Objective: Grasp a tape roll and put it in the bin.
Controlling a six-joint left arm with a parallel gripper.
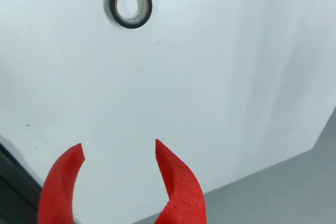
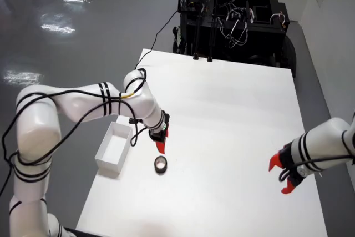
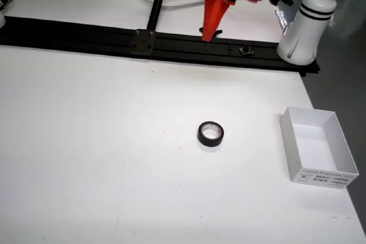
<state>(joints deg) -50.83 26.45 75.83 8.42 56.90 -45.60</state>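
Black tape roll (image 1: 130,4) lay flat at upper left of the gripper-mounted view, bin (image 2: 113,146) seen in the overhead view at left-centre; red gripper (image 1: 119,153) spread wide, empty, hovering above table (image 2: 233,115)

Bright even light, soft shadows, floor glare, sharp focus.

We see a white tabletop (image 2: 233,109) carrying a black tape roll (image 2: 161,164) lying flat beside an open white bin (image 2: 114,147) near the overhead view's left edge.
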